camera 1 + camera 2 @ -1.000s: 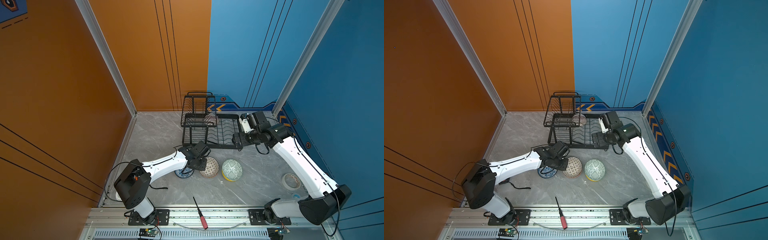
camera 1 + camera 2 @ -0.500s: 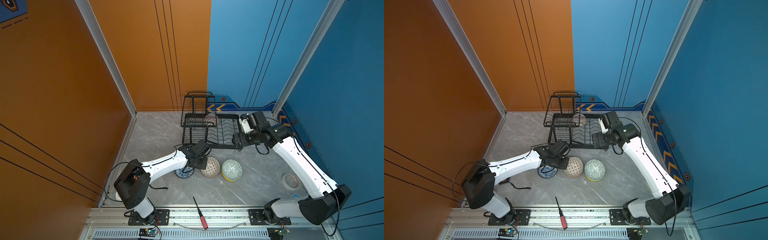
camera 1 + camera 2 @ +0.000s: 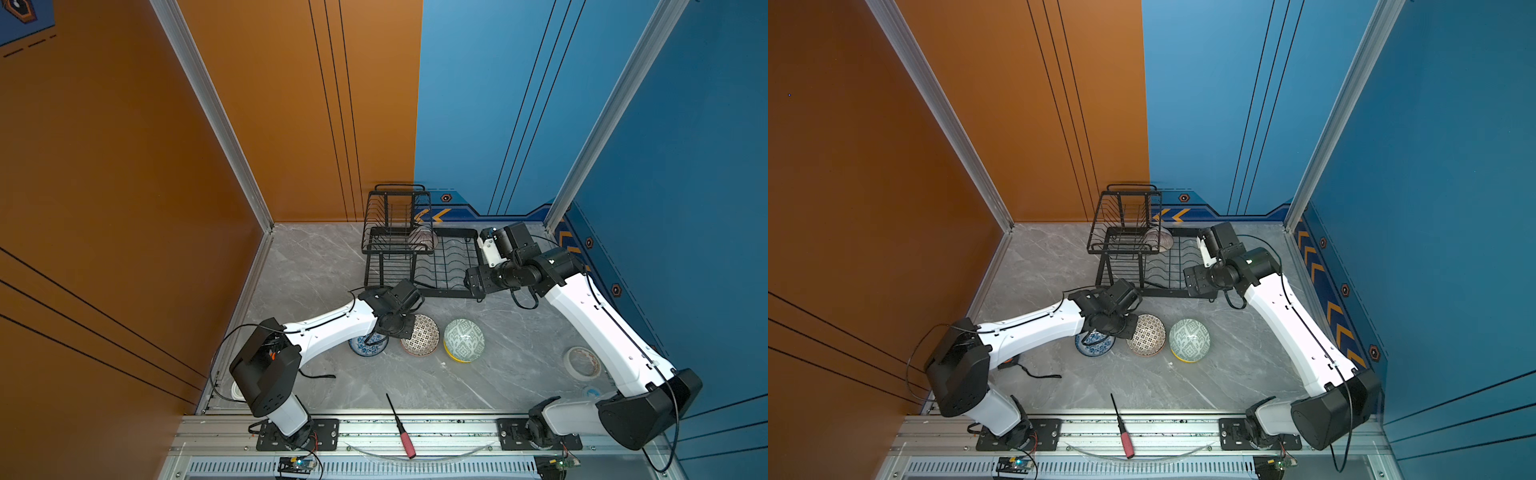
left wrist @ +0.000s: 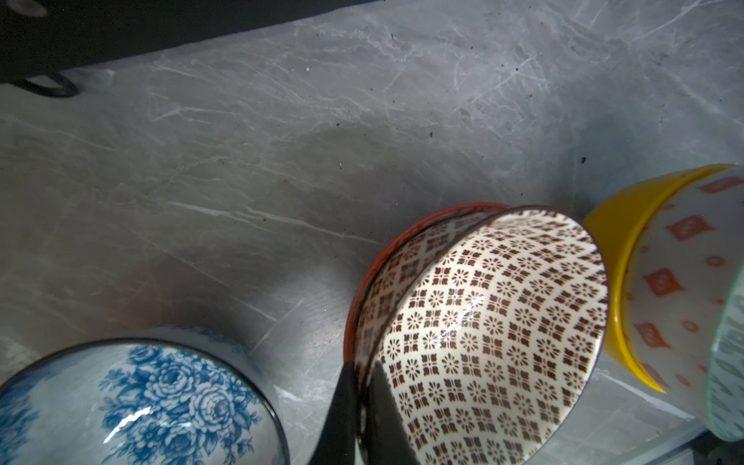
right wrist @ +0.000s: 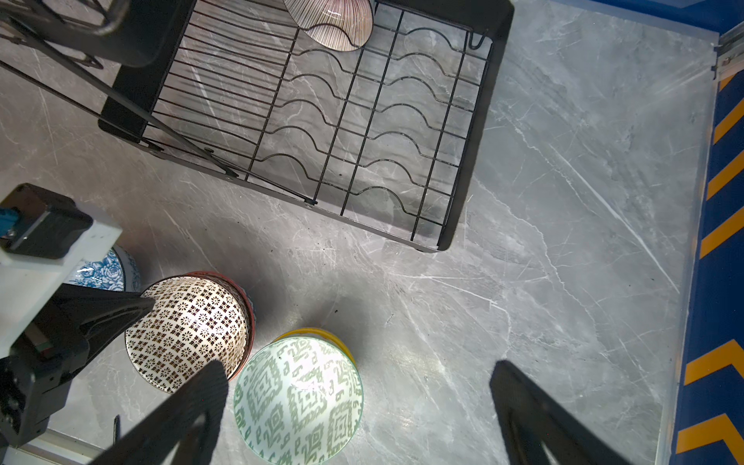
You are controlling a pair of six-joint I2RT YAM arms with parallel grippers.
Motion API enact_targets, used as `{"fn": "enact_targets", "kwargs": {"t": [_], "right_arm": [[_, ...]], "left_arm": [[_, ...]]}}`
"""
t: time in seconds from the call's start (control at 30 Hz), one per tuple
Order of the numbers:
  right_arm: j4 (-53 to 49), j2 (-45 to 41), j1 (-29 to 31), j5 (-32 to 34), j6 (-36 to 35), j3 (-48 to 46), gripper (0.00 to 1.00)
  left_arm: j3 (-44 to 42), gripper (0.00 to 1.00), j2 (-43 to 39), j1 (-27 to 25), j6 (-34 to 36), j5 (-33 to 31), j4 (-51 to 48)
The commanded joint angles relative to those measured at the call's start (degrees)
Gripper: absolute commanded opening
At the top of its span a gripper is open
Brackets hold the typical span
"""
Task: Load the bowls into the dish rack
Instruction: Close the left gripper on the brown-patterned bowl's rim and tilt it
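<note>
One dotted bowl point(image 4: 483, 322) newly in L pincer point(image 4: 362, 374)

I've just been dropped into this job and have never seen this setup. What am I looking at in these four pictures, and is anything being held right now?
Two white robot arms work on a grey table. Two pictures look down from overhead; the other two come from a camera on each arm's wrist. The left gripper is shut on the rim of a dark-patterned white bowl, nested in a red bowl. The right gripper is open, holding nothing, near the black dish rack, where a pink-striped bowl already sits. Also there: a blue floral bowl, a green-patterned bowl stacked in a yellow bowl, a tape roll, and a screwdriver at the near edge.
</note>
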Motion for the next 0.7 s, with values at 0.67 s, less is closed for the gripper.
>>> {"fn": "enact_targets", "kwargs": {"t": [0.67], "right_arm": [[0.69,-2.16,-1.33,-0.47,-0.96,-2.40,1.00]], "left_arm": [[6.32,0.17,4.08,-2.39,2.77,-3.69,-5.67]]}}
